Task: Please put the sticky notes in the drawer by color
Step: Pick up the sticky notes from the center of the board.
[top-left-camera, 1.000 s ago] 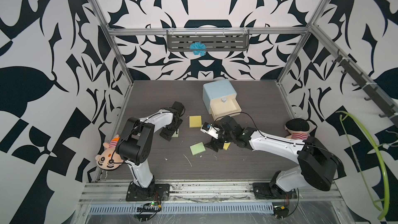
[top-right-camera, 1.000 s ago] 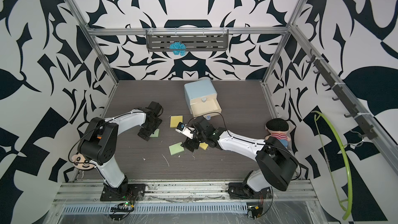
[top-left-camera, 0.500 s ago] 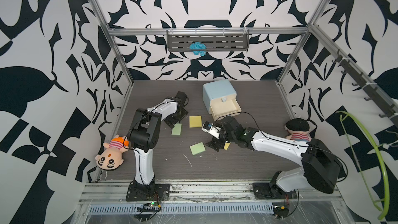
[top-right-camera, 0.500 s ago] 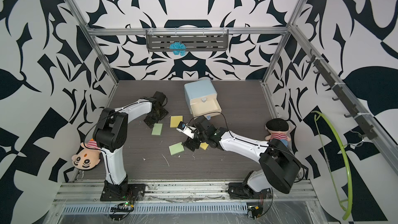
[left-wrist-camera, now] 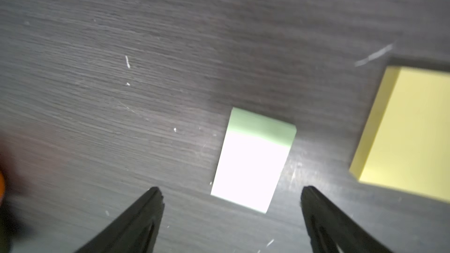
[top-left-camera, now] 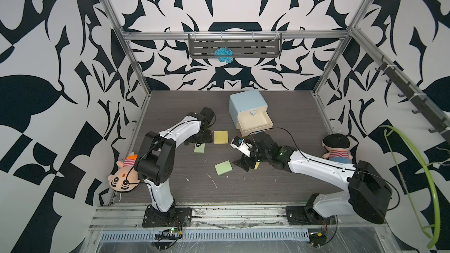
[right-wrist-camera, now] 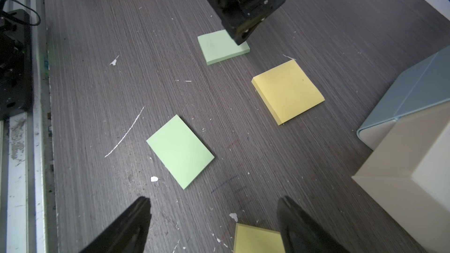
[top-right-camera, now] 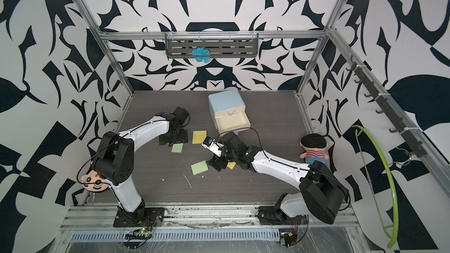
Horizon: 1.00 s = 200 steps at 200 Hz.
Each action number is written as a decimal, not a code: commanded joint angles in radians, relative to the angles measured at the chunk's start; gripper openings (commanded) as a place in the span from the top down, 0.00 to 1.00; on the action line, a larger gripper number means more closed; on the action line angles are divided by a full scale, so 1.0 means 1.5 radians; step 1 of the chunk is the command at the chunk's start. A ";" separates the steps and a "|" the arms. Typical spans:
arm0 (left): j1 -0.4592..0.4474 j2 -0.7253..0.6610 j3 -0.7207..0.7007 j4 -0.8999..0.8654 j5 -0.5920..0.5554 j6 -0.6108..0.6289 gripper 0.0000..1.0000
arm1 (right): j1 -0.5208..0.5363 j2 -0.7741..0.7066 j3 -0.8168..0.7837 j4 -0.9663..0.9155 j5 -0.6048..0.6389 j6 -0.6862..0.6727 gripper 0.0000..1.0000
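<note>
Looks barely begun: two light green square paper pads (top-left-camera: 223, 167) and two yellow square pads (top-left-camera: 220, 137) lie on the dark surface (top-left-camera: 243, 191) 6 to 7 o'clock from the pale blue chest (top-left-camera: 246, 101), its cream drawer (top-left-camera: 255, 121) open, bare; left claw (left-wrist-camera: 231, 189) and right claw (right-wrist-camera: 213, 198) gape empty

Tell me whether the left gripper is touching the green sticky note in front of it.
Apart. The left wrist view shows the left gripper open, with bare table visible between each fingertip and the green sticky note.
</note>
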 commanded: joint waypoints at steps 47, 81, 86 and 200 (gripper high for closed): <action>-0.003 0.028 -0.020 0.055 0.087 0.116 0.14 | -0.003 -0.013 0.004 0.027 -0.003 0.017 0.14; 0.002 0.052 -0.016 0.055 0.069 0.119 0.18 | -0.003 -0.010 0.002 0.026 -0.001 0.021 0.14; 0.004 0.054 -0.018 0.056 0.069 0.119 0.19 | -0.003 -0.010 0.001 0.026 -0.001 0.021 0.14; 0.041 0.064 -0.063 0.085 0.099 0.111 0.29 | -0.003 0.005 0.020 0.013 0.004 0.017 0.14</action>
